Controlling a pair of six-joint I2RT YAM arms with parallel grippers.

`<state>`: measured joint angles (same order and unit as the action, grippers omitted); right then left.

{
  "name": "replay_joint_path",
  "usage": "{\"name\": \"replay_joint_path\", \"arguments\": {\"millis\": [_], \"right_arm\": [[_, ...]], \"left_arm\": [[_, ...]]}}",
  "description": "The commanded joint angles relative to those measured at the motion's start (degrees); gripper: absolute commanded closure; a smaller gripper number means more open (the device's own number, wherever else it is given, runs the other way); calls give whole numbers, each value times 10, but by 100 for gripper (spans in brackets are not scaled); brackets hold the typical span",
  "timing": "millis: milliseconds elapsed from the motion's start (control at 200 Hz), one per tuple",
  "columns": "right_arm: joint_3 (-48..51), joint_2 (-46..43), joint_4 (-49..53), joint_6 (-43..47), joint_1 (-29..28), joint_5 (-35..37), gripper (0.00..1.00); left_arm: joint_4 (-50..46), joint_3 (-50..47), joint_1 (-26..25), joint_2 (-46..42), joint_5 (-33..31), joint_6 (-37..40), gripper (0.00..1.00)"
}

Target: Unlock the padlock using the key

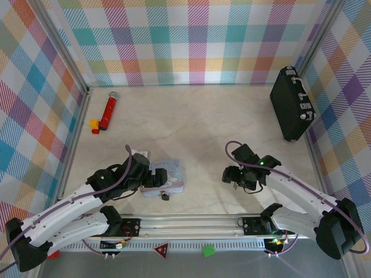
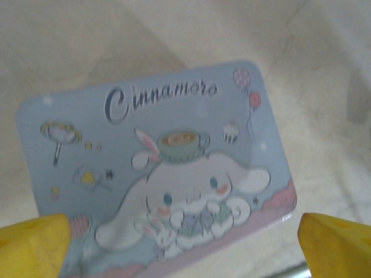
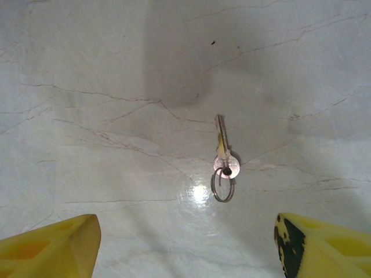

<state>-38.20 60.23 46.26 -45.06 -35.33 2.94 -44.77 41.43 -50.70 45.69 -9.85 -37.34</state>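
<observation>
right wrist: key (image 3: pixel 223 147) on marbled desk (image 3: pixel 87 87), right tool (image 3: pixel 185 246) spread, empty | left wrist: Cinnamoroll tin (image 2: pixel 156 174), left tool (image 2: pixel 185 246) released | top: padlock (image 1: pixel 165 196) at tin's near edge, plaid walls (image 1: pixel 191 40)

White arms (image 1: pixel 64 211), black joints (image 1: pixel 110 219), purple cables (image 1: pixel 119 174) (yellow jaws).

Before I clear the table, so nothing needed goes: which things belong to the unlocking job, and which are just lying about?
For the job: padlock, key with its ring, pale blue tin.
Lying about: black briefcase, red toy, red and yellow blocks.
</observation>
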Motion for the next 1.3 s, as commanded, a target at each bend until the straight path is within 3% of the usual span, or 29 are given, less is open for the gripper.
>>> {"name": "replay_joint_path", "arguments": {"millis": [0,60,155,365,745,1045,1295], "right_arm": [[7,-8,14,-12,-5,15,21],[12,-11,4,-13,-5,17,21],[8,2,-3,-13,-5,20,21],[12,35,-3,-23,-7,20,27],[24,98,-13,-40,-38,43,56],[11,171,-23,-24,-40,76,71],[-4,192,-28,-7,-43,103,100]], "left_arm": [[-149,25,-60,-9,-50,-80,0],[-149,15,-102,-18,-60,-110,0],[-133,2,-129,-4,-52,-136,0],[-92,18,-167,42,-73,-115,0],[-37,15,-171,45,-87,-110,0],[-21,9,-172,43,-121,-125,0],[-25,-3,-171,27,-179,-164,0]]}}
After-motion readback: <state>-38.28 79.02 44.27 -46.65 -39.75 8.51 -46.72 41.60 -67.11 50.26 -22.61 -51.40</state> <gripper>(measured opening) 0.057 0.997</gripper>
